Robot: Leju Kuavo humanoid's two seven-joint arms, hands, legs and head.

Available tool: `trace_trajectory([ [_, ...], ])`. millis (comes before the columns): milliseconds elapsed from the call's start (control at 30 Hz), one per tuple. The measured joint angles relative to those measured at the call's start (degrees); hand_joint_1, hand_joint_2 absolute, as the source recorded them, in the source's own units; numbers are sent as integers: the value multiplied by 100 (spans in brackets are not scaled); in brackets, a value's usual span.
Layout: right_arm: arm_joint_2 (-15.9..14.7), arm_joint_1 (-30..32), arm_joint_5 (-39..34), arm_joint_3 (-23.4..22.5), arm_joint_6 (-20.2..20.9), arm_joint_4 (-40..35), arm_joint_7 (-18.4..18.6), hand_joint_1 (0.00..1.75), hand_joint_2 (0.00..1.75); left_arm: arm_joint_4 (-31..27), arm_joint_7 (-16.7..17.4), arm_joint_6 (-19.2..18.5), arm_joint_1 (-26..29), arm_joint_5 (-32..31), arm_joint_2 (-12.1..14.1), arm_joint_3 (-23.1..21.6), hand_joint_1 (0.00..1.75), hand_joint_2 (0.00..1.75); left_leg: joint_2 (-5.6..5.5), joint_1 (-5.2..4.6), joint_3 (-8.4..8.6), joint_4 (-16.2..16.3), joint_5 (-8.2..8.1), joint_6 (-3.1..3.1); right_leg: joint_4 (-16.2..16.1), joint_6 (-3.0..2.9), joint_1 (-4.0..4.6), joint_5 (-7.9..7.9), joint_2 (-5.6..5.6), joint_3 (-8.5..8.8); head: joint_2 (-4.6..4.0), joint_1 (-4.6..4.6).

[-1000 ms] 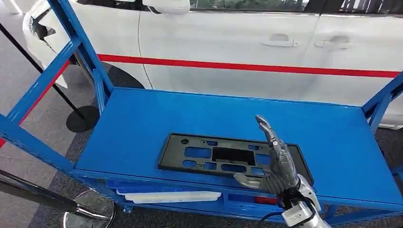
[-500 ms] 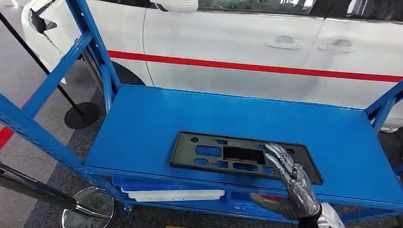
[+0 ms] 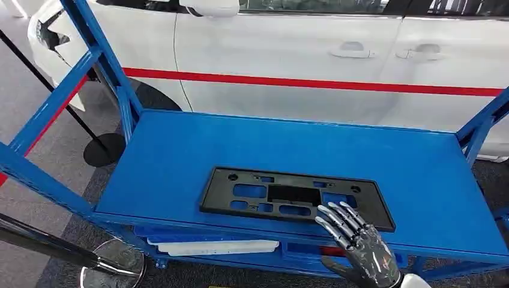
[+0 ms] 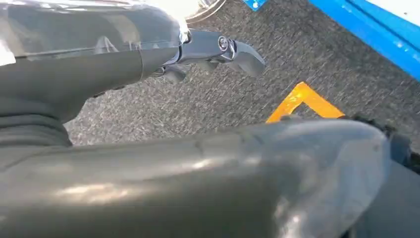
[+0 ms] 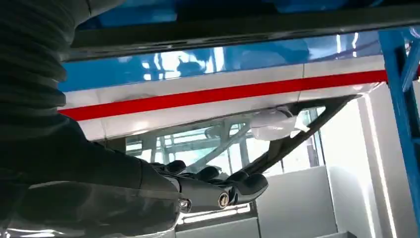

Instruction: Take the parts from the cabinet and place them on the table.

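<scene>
We see the plate (image 3: pixel 295 198) lying flat near the shelf's (image 3: pixel 180 150) front edge, and our right hand (image 3: pixel 359 247) hovers empty with fingers spread over its right end — a one-ended grab could tip or drag it off.

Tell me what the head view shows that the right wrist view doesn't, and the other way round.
Head view alone: the top face of the black plastic part lying flat on the blue shelf, a white part on the level below, and the grey floor. Right wrist view alone: the car's white side mirror seen close, with bright windows behind it. Both: the right hand, fingers apart and holding nothing, the blue rack frame and the white car with its red stripe.
</scene>
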Motion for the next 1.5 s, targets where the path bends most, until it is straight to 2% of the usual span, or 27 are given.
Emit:
trace_trajectory([
  [67, -13, -112, 202, 251, -211, 149, 214, 0, 175, 0, 2, -2, -10, 2, 15, -20, 0, 0, 0, 10, 508, -1060, 521, 31, 39, 25, -1, -20, 19, 4, 0, 0],
  [100, -20, -198, 270, 408, -350, 245, 333, 0, 175, 0, -2, -7, -26, 2, 15, -37, 0, 0, -5, -3, 621, -1314, 465, 50, 65, 55, 31, -35, 25, -13, 0, 0],
  [233, -26, -588, 616, 1134, -839, 700, 736, 0, 175, 0, -70, -20, -45, 2, 15, -149, 0, 0, -12, -30, 596, -1367, 511, 155, 83, 151, 31, 6, 42, -63, 0, 0],
  [300, -28, -674, 660, 1358, -896, 820, 786, 0, 175, 0, -81, -24, -57, 2, 9, -158, 0, 0, -7, 14, 604, -1435, 567, 239, 272, 224, 11, -184, 33, -129, 0, 2],
  [400, -31, -816, 666, 1559, -1007, 1006, 830, 0, 175, 0, -96, -24, -52, 2, 9, -197, 0, 0, 0, 2, 567, -1430, 581, 264, 1506, 292, -21, -807, 29, -697, 0, 2],
  [433, -28, -853, 675, 1631, -1058, 1061, 841, 0, 175, 2, -103, -26, -50, 2, 11, -210, 0, 0, 1, -3, 561, -1424, 581, 264, 1786, 299, -24, -863, 27, -826, 0, 2],
  [467, -20, -889, 690, 1695, -1115, 1120, 876, 0, 175, 2, -107, -31, -48, 2, 13, -232, 0, 0, 0, -4, 561, -1418, 581, 264, 1805, 299, -24, -783, 26, -832, 0, 2],
  [500, -2, -943, 697, 1750, -1172, 1181, 889, 0, 175, 2, -116, -31, -49, 4, 11, -262, 0, 0, -5, -5, 566, -1410, 578, 261, 1557, 286, -23, -576, 26, -709, 0, 2],
  [567, 68, -1122, 668, 1852, -1298, 1343, 898, 0, 175, 2, -144, -31, -50, 4, 4, -291, 0, 0, -11, -14, 587, -1405, 568, 246, 481, 212, -12, -6, 26, -200, 0, 2],
  [633, 131, -1292, 614, 1911, -1388, 1500, 898, 0, 175, 2, -168, -24, -52, 2, -15, -293, 0, 0, -9, -44, 553, -1391, 567, 209, 69, 130, 49, -18, 22, -40, 0, 2],
  [733, 201, -1511, 540, 1985, -1458, 1798, 874, 0, 175, 2, -197, -13, -38, 2, -15, -293, 0, 0, -2, -17, 541, -1431, 601, 114, 70, 88, 72, -11, 29, -69, 0, 2],
  [767, 249, -1616, 524, 2020, -1464, 1910, 872, 0, 175, 2, -212, -13, -45, 2, -13, -293, 0, 0, -2, -54, 550, -1421, 575, 67, -37, 34, 0, 40, 27, -32, 0, 0],
  [800, 300, -1722, 509, 2060, -1477, 1999, 865, 0, 175, 4, -221, -11, -43, -2, -15, -293, 0, 0, -10, -31, 508, -1305, 479, 43, -79, 16, 0, 64, 11, -3, 0, 0],
  [833, 325, -1814, 494, 2081, -1484, 2092, 859, 0, 175, 4, -229, -11, -45, 2, -15, -293, 0, 0, -10, -26, 388, -1037, 298, 30, -82, -15, -4, 67, 1, -4, 0, 0],
  [900, 404, -1963, 452, 2121, -1484, 2304, 824, 0, 175, 4, -232, -13, -39, 0, -15, -295, 0, 0, -8, -2, -31, -110, -143, -6, -73, -24, 10, 62, -7, -8, 0, 0],
  [933, 439, -2021, 432, 2145, -1484, 2396, 788, 0, 175, 4, -229, -13, -24, 0, -15, -297, 0, 0, -6, 2, -205, 258, -251, -24, -64, -26, 16, 61, -8, -11, 0, 0],
  [967, 492, -2069, 402, 2158, -1484, 2490, 745, 0, 175, 4, -229, -13, -12, 2, -15, -300, 0, 0, -6, 8, -253, 349, -191, -36, -53, -28, 16, 58, -7, -11, 0, 0],
  [1000, 537, -2110, 380, 2164, -1486, 2551, 706, 0, 175, 4, -229, -13, -11, 0, -15, -306, 0, 0, -6, 14, -175, 170, -27, -40, -40, -28, 15, 52, -5, -10, 0, 0],
  [1067, 614, -2203, 345, 2167, -1486, 2645, 664, 0, 175, 11, -227, -13, -14, 2, -4, -322, 0, 0, -5, 38, 260, -767, 495, -36, 9, -2, 9, 19, 3, -6, 0, 0],
  [1100, 654, -2248, 341, 2167, -1486, 2693, 633, 0, 175, 13, -227, -13, -18, 2, -2, -330, 0, 0, -4, 45, 465, -1251, 621, -20, 46, 31, 10, -10, 4, -12, 0, 0],
  [1133, 691, -2299, 341, 2167, -1486, 2746, 598, 0, 175, 15, -227, -11, -25, 2, -2, -335, 0, 0, -10, 11, 515, -1354, 553, -7, 99, 61, 55, -28, 11, -40, 0, 0],
  [1267, 881, -2561, 327, 2223, -1486, 3046, 570, 0, 175, 15, -229, 15, -19, 0, -4, -337, 0, 0, -13, 17, 479, -1365, 615, 143, 98, 143, 40, 1, 23, -78, 0, 0],
  [1333, 925, -2669, 286, 2239, -1488, 3170, 570, 0, 175, 15, -229, 37, -28, 2, -11, -337, 0, 0, -7, 35, 481, -1396, 645, 202, 408, 208, 19, -267, 19, -210, 0, 2],
  [1400, 995, -2788, 251, 2287, -1488, 3345, 577, 0, 175, 15, -223, 55, -24, 2, -9, -337, 0, 0, -5, 27, 457, -1391, 653, 220, 1350, 255, -9, -727, 19, -638, 0, 0],
  [1433, 1016, -2822, 255, 2298, -1488, 3442, 583, 0, 175, 15, -223, 70, -20, 7, -9, -335, 0, 0, -6, 22, 450, -1389, 653, 223, 1702, 264, -15, -834, 19, -806, 0, 2],
  [1467, 1058, -2863, 293, 2311, -1488, 3546, 598, 0, 175, 15, -223, 79, -13, 7, -9, -335, 0, 0, -11, 20, 451, -1387, 652, 223, 1879, 263, -16, -818, 19, -895, 0, 0],
  [1500, 1108, -2911, 347, 2313, -1486, 3646, 616, 0, 175, 15, -223, 87, -8, 4, -11, -335, 0, 0, -15, 19, 458, -1386, 652, 223, 1755, 253, -16, -671, 19, -844, 0, 2],
])
